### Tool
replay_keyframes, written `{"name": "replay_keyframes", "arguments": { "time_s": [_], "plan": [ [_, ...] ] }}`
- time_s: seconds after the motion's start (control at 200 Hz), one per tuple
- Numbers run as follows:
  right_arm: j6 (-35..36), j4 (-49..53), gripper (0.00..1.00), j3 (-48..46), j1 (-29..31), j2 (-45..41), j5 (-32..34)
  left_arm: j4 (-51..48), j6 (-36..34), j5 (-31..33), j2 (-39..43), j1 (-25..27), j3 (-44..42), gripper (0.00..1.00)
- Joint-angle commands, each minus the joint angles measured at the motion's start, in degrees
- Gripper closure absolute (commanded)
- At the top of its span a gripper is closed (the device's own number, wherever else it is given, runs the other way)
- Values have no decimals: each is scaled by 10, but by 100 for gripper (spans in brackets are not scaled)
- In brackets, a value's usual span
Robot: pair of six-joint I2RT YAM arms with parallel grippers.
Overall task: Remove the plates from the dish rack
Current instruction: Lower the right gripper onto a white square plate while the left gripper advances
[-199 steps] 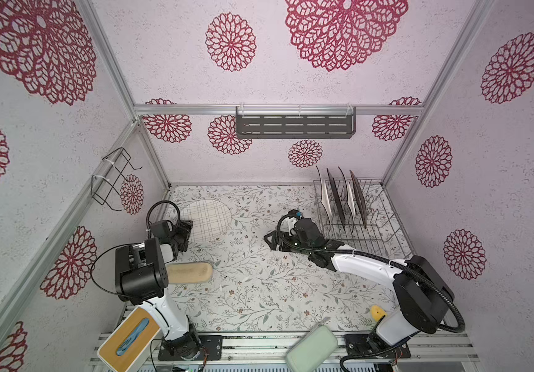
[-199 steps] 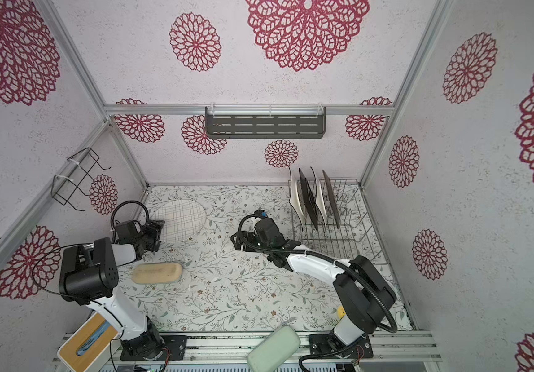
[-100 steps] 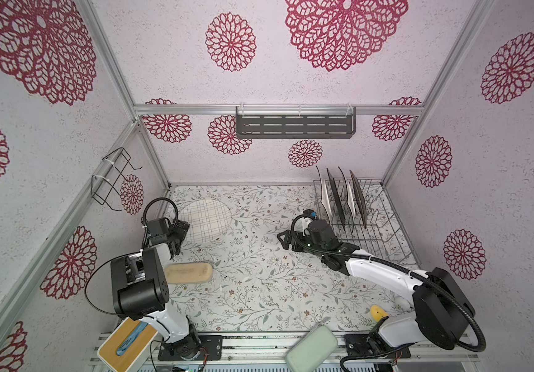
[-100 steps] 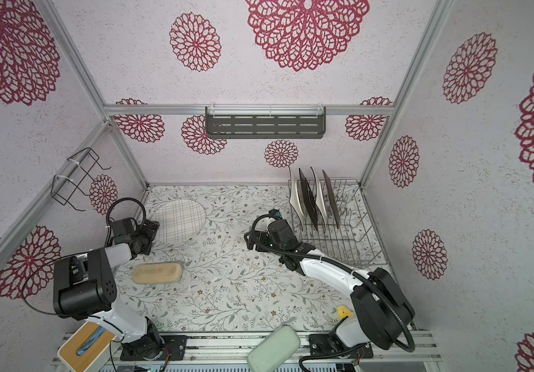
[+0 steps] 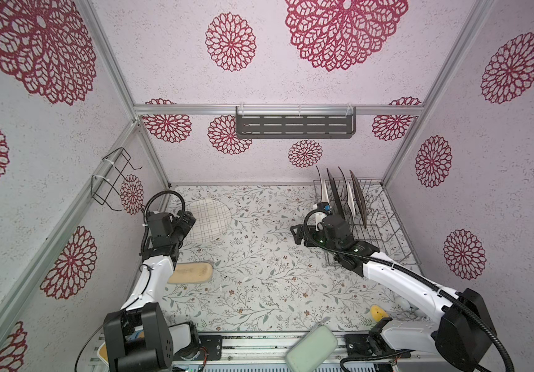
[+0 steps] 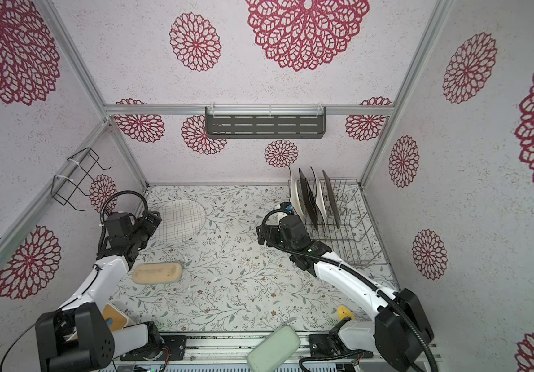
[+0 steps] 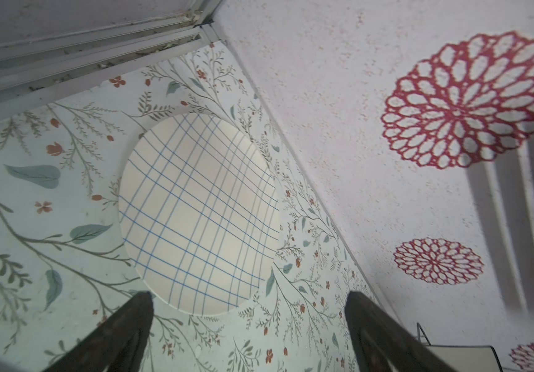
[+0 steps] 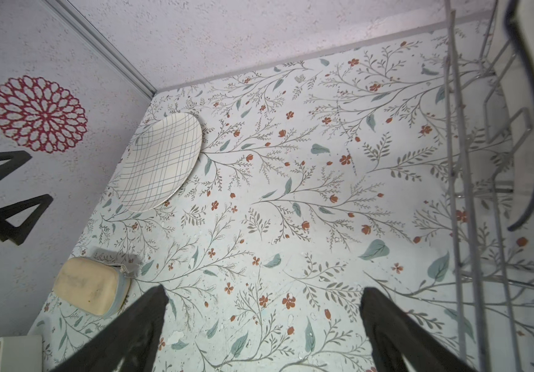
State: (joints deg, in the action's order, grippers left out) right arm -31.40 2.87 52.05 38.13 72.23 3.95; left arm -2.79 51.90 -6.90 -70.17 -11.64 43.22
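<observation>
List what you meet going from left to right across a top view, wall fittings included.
From the left: black wire holder → checked round plate → dish rack with upright plates. The sponge overlaps the plate sideways, so it is left out.

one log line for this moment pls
grid plate: flat on table | dish rack: four plates upright | left end effector: open, empty, near grid plate | right end effector: open, empty, beside dish rack

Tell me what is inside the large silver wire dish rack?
Four plates stand upright on edge in the dish rack, pale and dark in turn. They overlap edge-on, so their faces and patterns are mostly hidden.
</observation>
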Motion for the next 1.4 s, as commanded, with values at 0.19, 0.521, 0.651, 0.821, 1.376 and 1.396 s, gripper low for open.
{"name": "replay_keyframes", "arguments": {
  "time_s": [0.19, 0.521, 0.651, 0.821, 1.376, 1.396],
  "plan": [
    [55, 74, 4, 69, -2, -57, 84, -82, -26, 49, 97, 116, -34, 3],
    [103, 252, 5, 212, 6, -35, 212, -100, 7, 112, 166, 256, -54, 3],
    [121, 287, 2, 247, 2, -25, 267, -102, 11, 137, 173, 294, -52, 3],
    [144, 310, 1, 280, -27, -8, 288, -83, 22, 131, 163, 311, -56, 3],
    [203, 365, 7, 441, -140, 171, 241, -51, -21, 124, 115, 330, -13, 3],
    [205, 366, 7, 447, -142, 177, 242, -53, -24, 127, 117, 330, -12, 3]
  ]
}}
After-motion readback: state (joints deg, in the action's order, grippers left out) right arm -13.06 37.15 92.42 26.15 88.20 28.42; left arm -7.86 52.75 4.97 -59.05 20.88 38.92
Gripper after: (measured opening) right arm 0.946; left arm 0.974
